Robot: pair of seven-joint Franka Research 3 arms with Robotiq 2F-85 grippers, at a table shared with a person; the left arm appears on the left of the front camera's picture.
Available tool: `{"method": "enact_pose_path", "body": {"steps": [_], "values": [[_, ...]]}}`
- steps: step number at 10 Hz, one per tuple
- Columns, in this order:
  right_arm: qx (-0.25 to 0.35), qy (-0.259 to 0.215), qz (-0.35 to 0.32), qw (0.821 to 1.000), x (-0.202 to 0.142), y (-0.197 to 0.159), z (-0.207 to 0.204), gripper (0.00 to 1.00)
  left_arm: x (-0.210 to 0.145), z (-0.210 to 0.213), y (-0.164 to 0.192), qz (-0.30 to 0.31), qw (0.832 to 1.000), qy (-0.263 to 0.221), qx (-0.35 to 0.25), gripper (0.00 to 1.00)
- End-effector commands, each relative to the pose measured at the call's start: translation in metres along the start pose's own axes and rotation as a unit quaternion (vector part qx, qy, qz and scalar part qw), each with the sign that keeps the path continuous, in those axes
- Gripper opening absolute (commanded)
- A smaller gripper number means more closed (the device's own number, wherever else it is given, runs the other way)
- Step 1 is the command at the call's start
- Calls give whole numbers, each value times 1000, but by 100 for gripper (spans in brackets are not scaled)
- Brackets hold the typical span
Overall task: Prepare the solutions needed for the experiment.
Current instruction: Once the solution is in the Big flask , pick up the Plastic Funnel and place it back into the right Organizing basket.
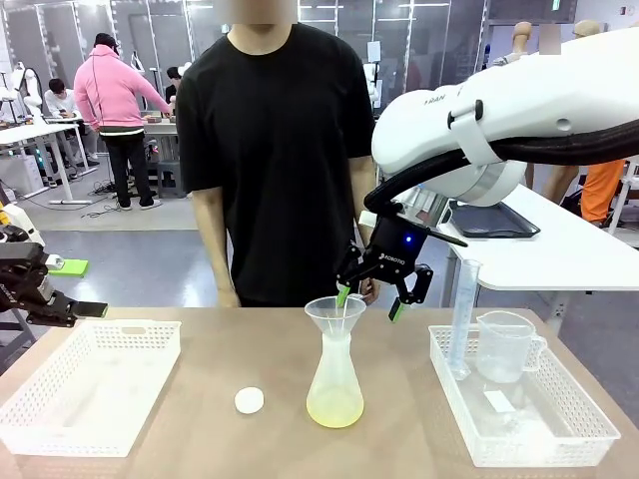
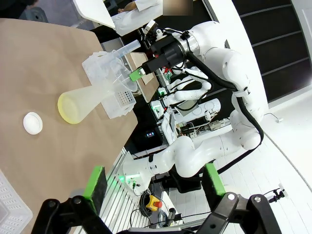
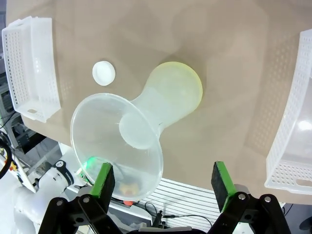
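Pale yellow, slightly cloudy liquid, the solutions [image 1: 334, 407] [image 2: 68, 109] [image 3: 183, 83], lies in the bottom of a frosted conical flask [image 1: 334, 364]. The flask stands upright near the middle of the table [image 1: 250, 449], and a clear funnel [image 1: 334, 310] [image 3: 117, 146] sits in its neck. Just left of the flask we see a small white cap [image 1: 249, 400].

Further left lies a white basket [image 1: 95, 327]. At the right, a second basket [image 1: 544, 451] holds a tall graduated cylinder [image 1: 462, 319] and a handled measuring jug [image 1: 504, 347].

The right gripper [image 1: 369, 302] [image 3: 163, 181] hangs over the far right of the funnel's rim, jaws wide and holding nothing. We cannot tell whether one green pad touches the rim.

The left gripper [image 2: 155, 181] is at the table's left edge, its jaws likewise wide and holding nothing. A person in a black T-shirt [image 1: 275, 150] stands at the far side.
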State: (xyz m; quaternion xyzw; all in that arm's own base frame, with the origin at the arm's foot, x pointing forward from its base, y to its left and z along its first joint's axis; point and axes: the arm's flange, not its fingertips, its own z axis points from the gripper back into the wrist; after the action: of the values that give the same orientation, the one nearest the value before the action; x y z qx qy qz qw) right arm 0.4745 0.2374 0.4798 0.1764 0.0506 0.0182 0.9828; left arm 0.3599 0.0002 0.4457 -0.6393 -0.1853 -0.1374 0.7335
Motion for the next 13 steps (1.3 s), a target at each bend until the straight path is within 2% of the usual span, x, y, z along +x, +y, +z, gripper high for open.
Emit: {"method": "enact_pose_path", "body": {"steps": [1, 2, 3, 4, 5, 6, 7, 8, 9, 10, 11, 13], "values": [[-7, -4, -21, 1000, 4, 11, -8, 100, 3, -2, 0, -6, 1000, -6, -11, 100], [-1, -7, -26, 1000, 4, 11, -12, 100, 3, -2, 0, -6, 1000, -6, -11, 100], [1, -15, -32, 999, 3, 9, -13, 86, 3, -2, 0, -6, 1000, -6, -11, 100], [-2, -18, -45, 999, 3, 8, -13, 82, 3, -2, 0, -6, 1000, -6, -11, 100], [-5, -27, -58, 998, 4, 7, -14, 68, 3, -2, 0, -6, 1000, -6, -11, 100], [-8, -28, -62, 998, 4, 6, -14, 63, 3, -2, 0, -6, 1000, -6, -11, 100], [-5, -29, -62, 998, 4, 6, -15, 49, 3, -2, 0, -6, 1000, -6, -11, 100], [-3, -20, -64, 998, 3, 6, -16, 45, 3, -2, 0, -6, 1000, -6, -11, 100], [-3, -14, -68, 998, 3, 5, -17, 31, 3, -2, 0, -6, 1000, -6, -11, 100], [-2, -15, -68, 998, 4, 5, -17, 27, 3, -2, 0, -6, 1000, -6, -11, 100], [-2, -13, -69, 998, 3, 5, -17, 13, 3, -2, 0, -6, 1000, -6, -11, 100], [1, -9, -73, 997, 3, 5, -18, 0, 3, -2, 0, -6, 1000, -6, -11, 100]]}}
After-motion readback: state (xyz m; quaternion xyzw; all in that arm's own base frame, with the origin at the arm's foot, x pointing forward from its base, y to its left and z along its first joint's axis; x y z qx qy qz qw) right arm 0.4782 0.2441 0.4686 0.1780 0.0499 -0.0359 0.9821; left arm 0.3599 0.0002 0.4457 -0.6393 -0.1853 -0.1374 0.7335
